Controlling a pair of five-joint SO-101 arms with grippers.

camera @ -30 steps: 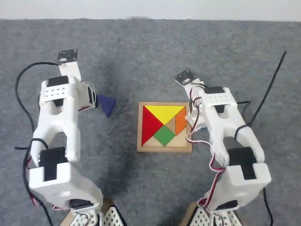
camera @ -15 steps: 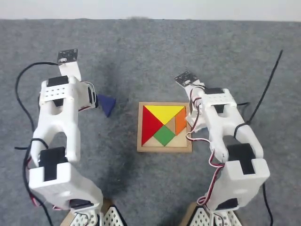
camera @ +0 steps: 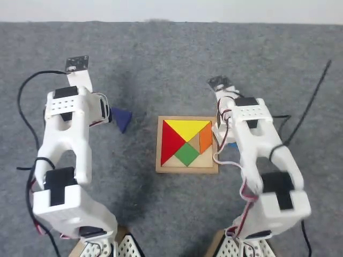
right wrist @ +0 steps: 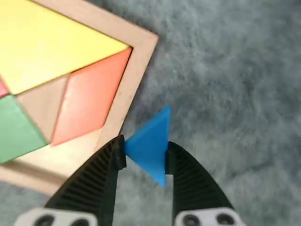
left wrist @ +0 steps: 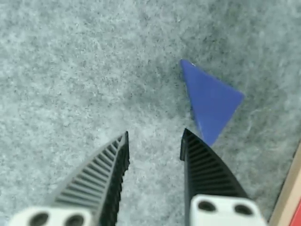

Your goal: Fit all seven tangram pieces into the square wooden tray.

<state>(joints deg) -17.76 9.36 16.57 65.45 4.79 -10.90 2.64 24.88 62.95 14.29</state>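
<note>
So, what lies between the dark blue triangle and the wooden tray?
In the high view, the stretch from the dark blue triangle to the wooden tray is bare grey carpet.

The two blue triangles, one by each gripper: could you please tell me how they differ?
The dark blue triangle lies free on the grey mat, just beyond the open left gripper; the light blue triangle is clamped in the right gripper. The dark blue triangle sits apart from the tray, while the light blue triangle is right beside its rim. Both are outside the tray.
</note>
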